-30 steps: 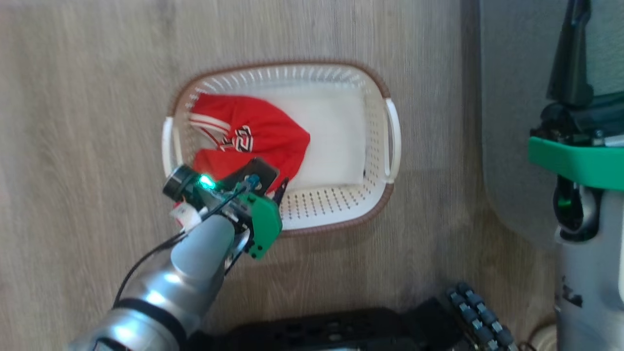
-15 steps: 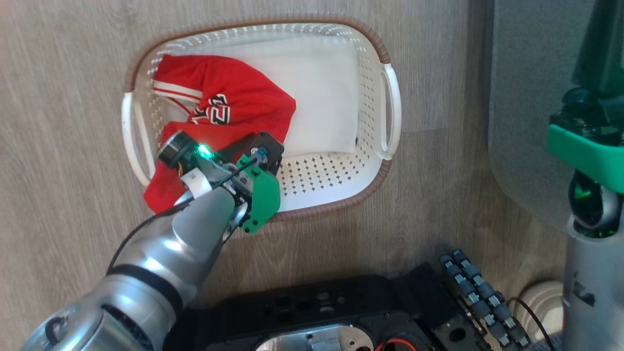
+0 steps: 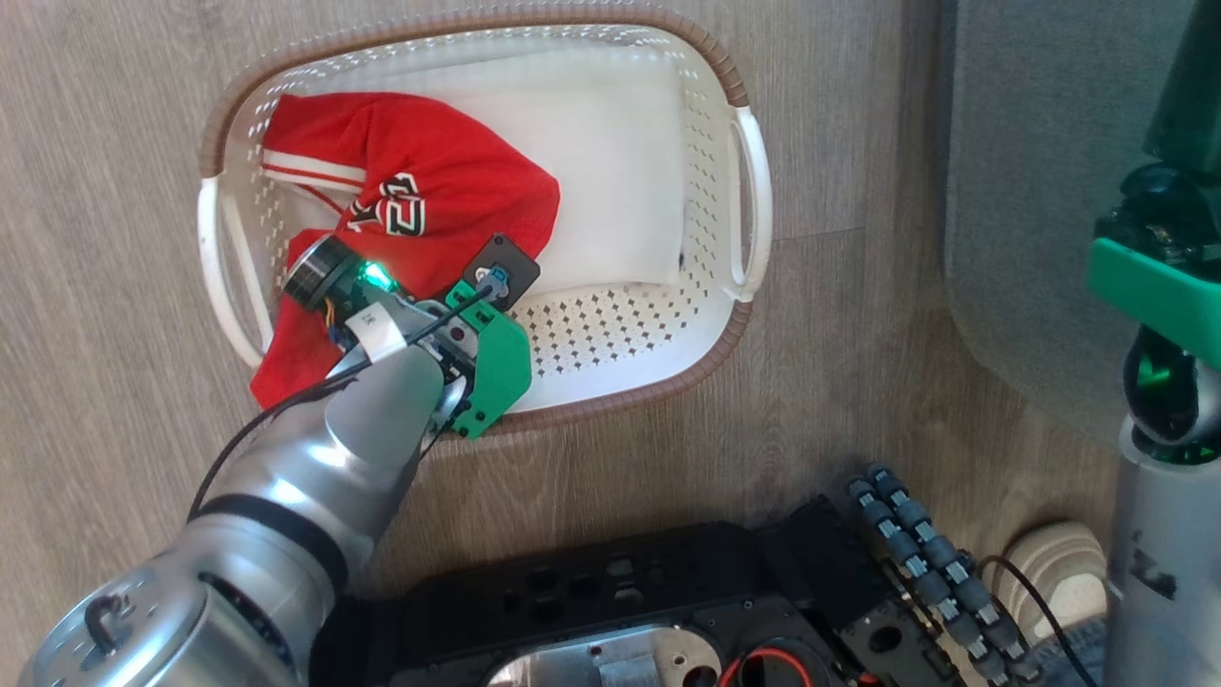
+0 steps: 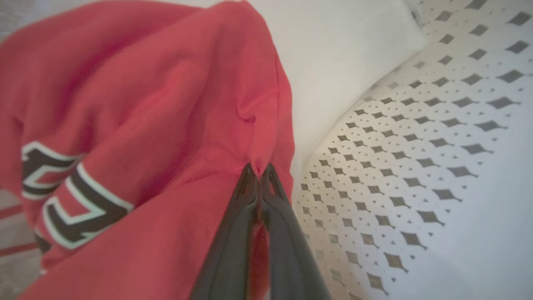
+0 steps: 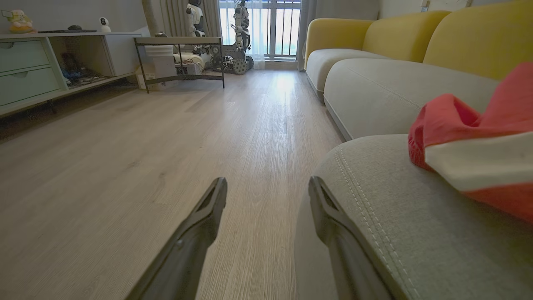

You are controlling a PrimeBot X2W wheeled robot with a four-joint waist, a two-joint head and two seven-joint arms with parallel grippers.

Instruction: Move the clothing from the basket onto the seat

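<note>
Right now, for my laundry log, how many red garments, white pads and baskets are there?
Red garments: 2 (basket garment, seat garment)
White pads: 1 (white pad)
Baskets: 1 (basket)
Total: 4

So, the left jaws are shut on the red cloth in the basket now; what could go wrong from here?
1. The left jaws pinch only a thin fold at the edge of the shiny red sports garment; it may slip out when lifted.
2. Part of that garment seems draped over the brown woven-look rim of the cream-white perforated plastic basket; it could snag on the white handle and drag the basket along.
</note>
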